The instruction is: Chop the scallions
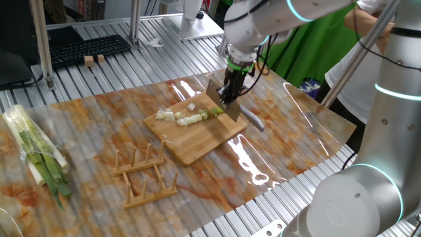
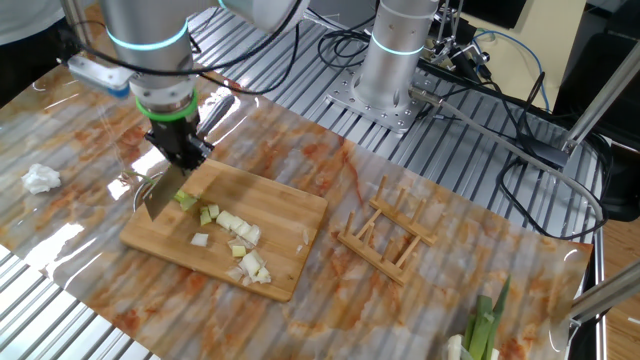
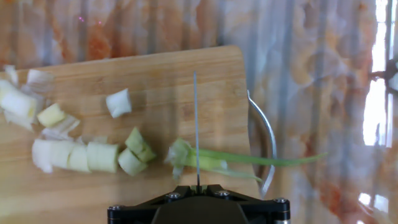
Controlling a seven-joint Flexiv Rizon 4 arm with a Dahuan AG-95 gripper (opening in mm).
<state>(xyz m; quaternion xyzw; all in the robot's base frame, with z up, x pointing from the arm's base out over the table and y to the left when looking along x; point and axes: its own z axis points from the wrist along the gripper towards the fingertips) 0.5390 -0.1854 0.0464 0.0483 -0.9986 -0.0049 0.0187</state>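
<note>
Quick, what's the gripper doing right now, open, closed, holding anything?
Gripper: closed on the knife, blade over the scallions.

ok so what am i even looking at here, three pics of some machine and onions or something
It is one robot arm at a table, chopping scallions. Two pictures come from fixed cameras on different sides of the table; the third comes from a camera on the arm's hand, looking down along a knife blade. The gripper is shut on the knife. On the wooden board lie cut scallion chunks, and the green end of the stalk sits under the blade. Also on the table: a wooden rack and a wrapped bundle of stalks.
</note>
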